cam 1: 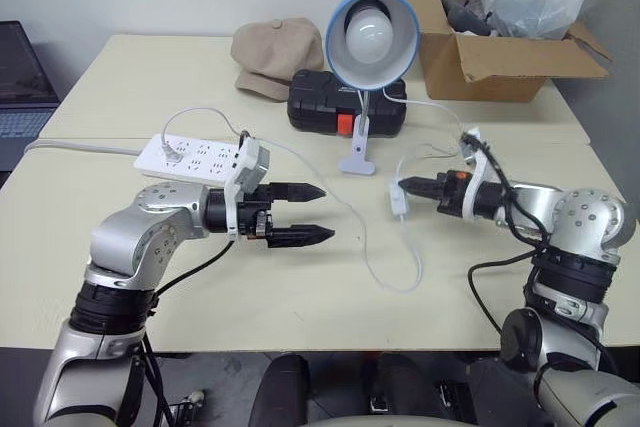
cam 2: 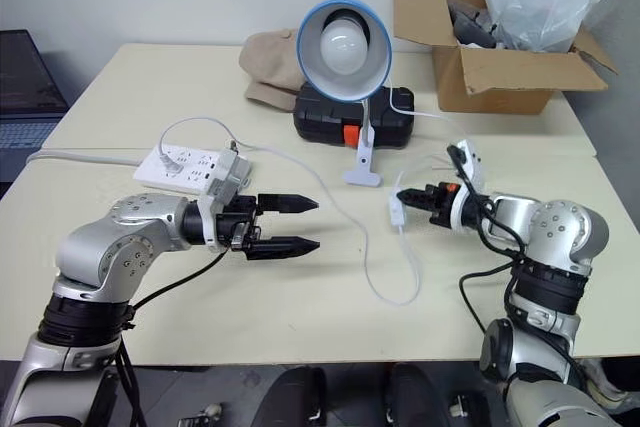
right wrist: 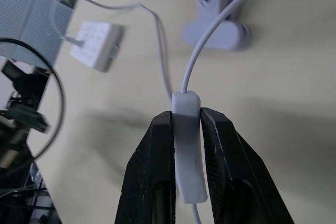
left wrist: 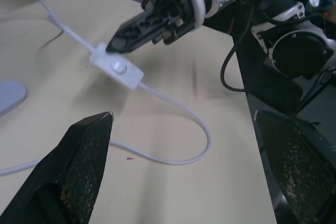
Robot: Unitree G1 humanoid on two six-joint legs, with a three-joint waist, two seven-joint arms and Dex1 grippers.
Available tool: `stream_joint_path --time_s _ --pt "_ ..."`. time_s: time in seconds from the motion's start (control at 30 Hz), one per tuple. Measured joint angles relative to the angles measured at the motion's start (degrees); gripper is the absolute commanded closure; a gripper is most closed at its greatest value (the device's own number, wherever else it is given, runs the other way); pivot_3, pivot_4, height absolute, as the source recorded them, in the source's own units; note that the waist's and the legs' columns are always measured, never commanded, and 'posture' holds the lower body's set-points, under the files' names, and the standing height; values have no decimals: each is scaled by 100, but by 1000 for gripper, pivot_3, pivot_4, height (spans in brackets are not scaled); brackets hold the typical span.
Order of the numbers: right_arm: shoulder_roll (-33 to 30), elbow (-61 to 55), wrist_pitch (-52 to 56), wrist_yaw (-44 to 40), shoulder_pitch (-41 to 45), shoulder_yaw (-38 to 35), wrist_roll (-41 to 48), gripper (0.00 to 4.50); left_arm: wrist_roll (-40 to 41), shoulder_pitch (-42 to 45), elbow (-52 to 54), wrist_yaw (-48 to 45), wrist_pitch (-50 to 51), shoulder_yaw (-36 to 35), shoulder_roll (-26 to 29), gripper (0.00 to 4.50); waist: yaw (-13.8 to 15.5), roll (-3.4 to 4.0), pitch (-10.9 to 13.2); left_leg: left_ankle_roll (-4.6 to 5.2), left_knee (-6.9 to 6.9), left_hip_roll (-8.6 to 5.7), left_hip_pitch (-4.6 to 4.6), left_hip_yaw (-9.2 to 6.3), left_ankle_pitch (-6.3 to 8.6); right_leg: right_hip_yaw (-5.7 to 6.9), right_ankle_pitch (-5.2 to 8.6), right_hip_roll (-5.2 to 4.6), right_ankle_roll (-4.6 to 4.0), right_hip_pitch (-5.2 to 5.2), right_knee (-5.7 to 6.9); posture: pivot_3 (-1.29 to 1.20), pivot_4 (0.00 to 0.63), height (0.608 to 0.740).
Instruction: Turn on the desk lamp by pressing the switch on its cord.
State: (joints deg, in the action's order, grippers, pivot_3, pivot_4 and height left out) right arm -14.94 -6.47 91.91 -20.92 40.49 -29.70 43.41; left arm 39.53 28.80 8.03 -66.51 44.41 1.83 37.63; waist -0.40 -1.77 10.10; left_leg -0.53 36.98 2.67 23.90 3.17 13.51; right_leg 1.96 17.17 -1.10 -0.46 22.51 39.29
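The right gripper [right wrist: 186,129] pinches the switch [right wrist: 187,145] on the cord [cam 1: 375,272], near the lamp [cam 1: 368,42] (unlit) at mid-table. The left gripper [cam 1: 310,215] hovers wide apart, leftward.

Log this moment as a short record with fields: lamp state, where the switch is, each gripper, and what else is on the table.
lamp: desk lamp upright on table, bulb looks unlit
switch: switch on the cord, pinched between right gripper's fingers
right gripper: right gripper shut on switch
left gripper: left gripper open, holding nothing, pointing toward the switch
other items: power strip, cap, black case, cardboard box
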Motion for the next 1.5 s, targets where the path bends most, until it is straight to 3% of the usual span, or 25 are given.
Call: stream_joint_path --time_s 0.2,0.43,0.63,0.83,1.03,1.5 --pt "163 -178 15 -4 69 -378 893 4112 717 461 -333 491 870 -417 -388 0 1 0 0 0 3 -1 -1 -1 0 1 0 -2 0 -1 3 0 150 740" --pt "576 -232 14 743 73 -823 2027 4112 1814 845 -698 1028 2128 -838 -946 0 -12 0 0 -2 3 -1 -3 -3 -2 0 0 -3 0 -1 14 0 150 740" --pt "712 -230 12 1470 44 -894 3152 4112 1973 1043 -953 1074 2380 -829 -1115 0 -18 0 0 -2 4 -2 -7 -2 -2 -1 0 -3 0 0 20 0 150 740" --pt "226 -232 -493 2351 -400 -113 4811 4112 1977 1168 -1106 945 2407 -728 -1143 0 -53 0 0 -1 4 -3 -4 4 -2 -4 0 -3 0 0 13 0 150 740" --pt "-643 -401 -1573 3032 -871 984 6248 4112 1975 1281 -1208 813 2386 -706 -1179 0 -100 -1 0 -1 4 -2 -2 3 -1 -4 2 -2 3 0 12 0 150 740" --pt "-1596 -500 -2708 2888 -1064 1931 6760 4112 1796 1231 -1157 686 2176 -435 -1323 0 -109 -2 0 -2 3 -1 -1 4 -2 -4 12 -1 21 -1 4 0 150 740"
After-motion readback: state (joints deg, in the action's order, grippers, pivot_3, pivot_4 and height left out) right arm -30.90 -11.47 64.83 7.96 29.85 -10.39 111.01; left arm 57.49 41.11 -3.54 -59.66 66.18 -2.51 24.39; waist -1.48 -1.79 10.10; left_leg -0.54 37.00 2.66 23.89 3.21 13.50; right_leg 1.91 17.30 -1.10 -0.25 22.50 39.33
